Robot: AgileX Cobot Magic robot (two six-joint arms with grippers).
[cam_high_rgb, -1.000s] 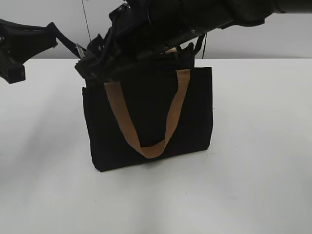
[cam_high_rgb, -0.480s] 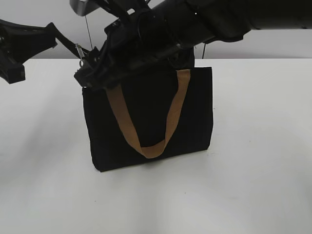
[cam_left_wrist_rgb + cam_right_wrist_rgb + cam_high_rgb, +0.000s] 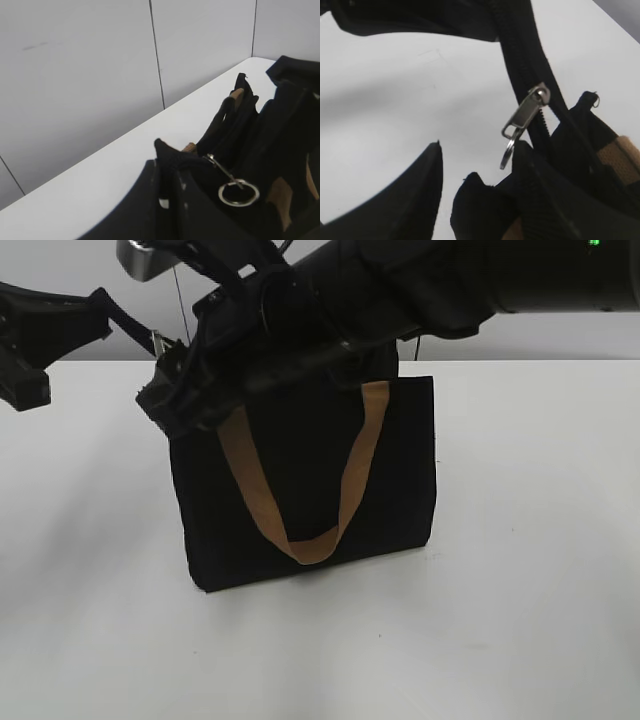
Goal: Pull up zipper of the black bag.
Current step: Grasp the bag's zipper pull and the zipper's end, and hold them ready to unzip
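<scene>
Right pincer (image 3: 165,405) reaches across to the bag's (image 3: 305,490) top left corner, its fingers (image 3: 422,195) spread and holding nothing.
Left pincer (image 3: 25,390) hangs off to the left, well apart from the bag; it is closed. The bag stands upright on the white tabletop (image 3: 520,540), one tan handle (image 3: 300,490) drooping over its front. Its zipper (image 3: 530,65) runs along the top edge, and the silver pull (image 3: 525,112) with its ring (image 3: 239,192) dangles free between the right pincer's fingers. Judging by this, the pull sits near one end of the track and nothing grips it. How much of the track is closed cannot be told. What looks left is grasping the ring and drawing it along.
</scene>
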